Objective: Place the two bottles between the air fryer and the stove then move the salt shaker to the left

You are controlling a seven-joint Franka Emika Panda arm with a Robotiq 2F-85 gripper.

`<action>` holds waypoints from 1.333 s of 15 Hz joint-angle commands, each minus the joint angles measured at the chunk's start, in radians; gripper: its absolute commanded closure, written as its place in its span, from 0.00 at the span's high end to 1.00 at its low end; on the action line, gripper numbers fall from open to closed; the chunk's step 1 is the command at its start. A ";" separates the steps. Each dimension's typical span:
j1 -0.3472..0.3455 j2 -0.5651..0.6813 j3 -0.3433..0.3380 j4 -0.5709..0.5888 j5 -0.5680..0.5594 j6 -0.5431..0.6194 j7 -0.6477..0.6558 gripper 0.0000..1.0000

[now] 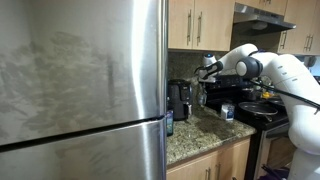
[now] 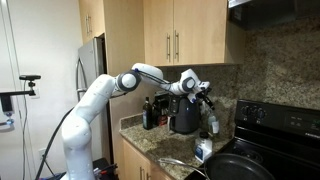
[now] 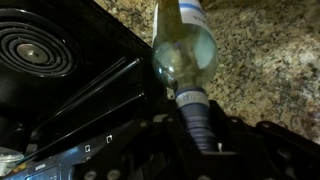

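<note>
My gripper (image 2: 203, 92) is shut on the neck of a slim bottle (image 2: 211, 121) and holds it upright just right of the black air fryer (image 2: 184, 115), beside the stove's back panel (image 2: 262, 118). In the wrist view the bottle (image 3: 185, 50) hangs from the gripper (image 3: 197, 125) over the granite, with the stove (image 3: 50, 50) next to it. A second dark bottle (image 2: 150, 112) stands left of the air fryer. The pale salt shaker (image 2: 204, 150) stands on the counter in front. The gripper (image 1: 208, 68), air fryer (image 1: 180, 98) and shaker (image 1: 228, 111) also show in an exterior view.
A big steel refrigerator (image 1: 80, 80) fills the near side. Wooden cabinets (image 2: 175, 35) hang above the granite counter (image 3: 265, 50). A dark pan (image 2: 240, 168) sits on the stove front. A range hood (image 1: 262, 12) is over the stove (image 1: 262, 110).
</note>
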 commanded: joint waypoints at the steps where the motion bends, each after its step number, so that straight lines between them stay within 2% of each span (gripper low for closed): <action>1: -0.021 0.066 -0.008 0.145 0.049 -0.120 0.030 0.06; 4: -0.038 0.091 -0.003 0.198 0.072 -0.190 0.055 0.06; 6: -0.042 0.097 -0.003 0.211 0.072 -0.215 0.070 0.49; 8: -0.034 0.084 -0.003 0.193 0.056 -0.211 0.061 0.55; 14: -0.018 -0.003 0.017 0.098 0.032 -0.225 -0.067 1.00; 17: -0.023 -0.069 0.033 0.046 0.048 -0.304 -0.179 1.00; 20: -0.041 -0.153 0.079 -0.066 0.074 -0.368 -0.323 1.00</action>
